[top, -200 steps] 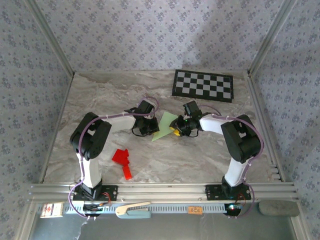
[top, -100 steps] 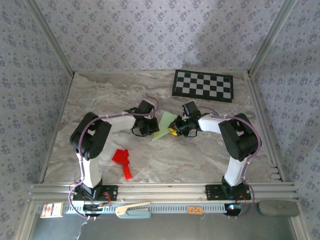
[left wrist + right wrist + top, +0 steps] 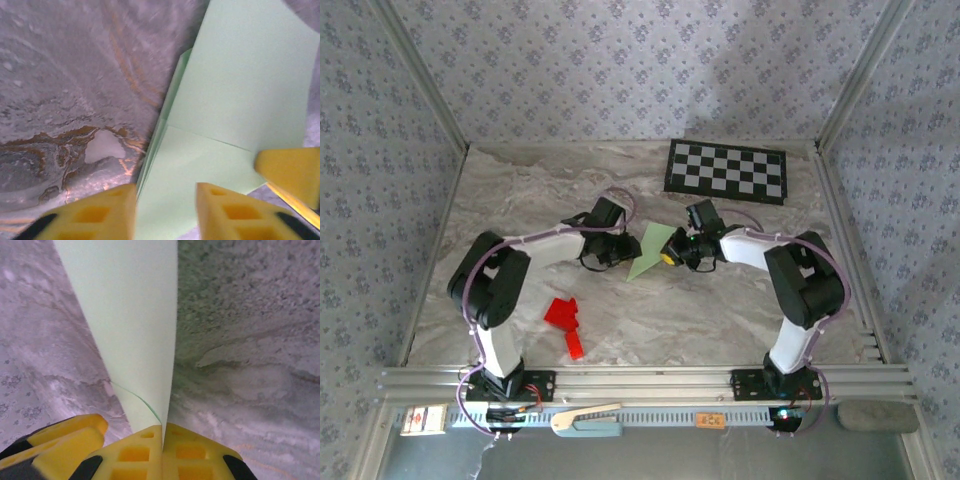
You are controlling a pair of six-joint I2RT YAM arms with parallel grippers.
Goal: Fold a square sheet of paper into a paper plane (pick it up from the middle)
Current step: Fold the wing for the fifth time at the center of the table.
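- Paper [image 3: 648,254] is clamped at its edge between the closed fingers of the right gripper [image 3: 163,432].
- Left gripper [image 3: 165,197] is held parted, the paper lying just ahead of it.

You are working in a robotics lab cell: a marble-patterned desk [image 3: 520,190] boxed in by wallpapered panels [image 3: 640,70], aluminium rails [image 3: 640,382] along its near edge, and a black-and-white checkerboard [image 3: 727,171] lying at the back.

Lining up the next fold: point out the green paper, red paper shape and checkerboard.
green paper [image 3: 647,250], top view, middle of the sheet.
red paper shape [image 3: 561,312], top view, its wide part.
checkerboard [image 3: 727,170], top view, centre.
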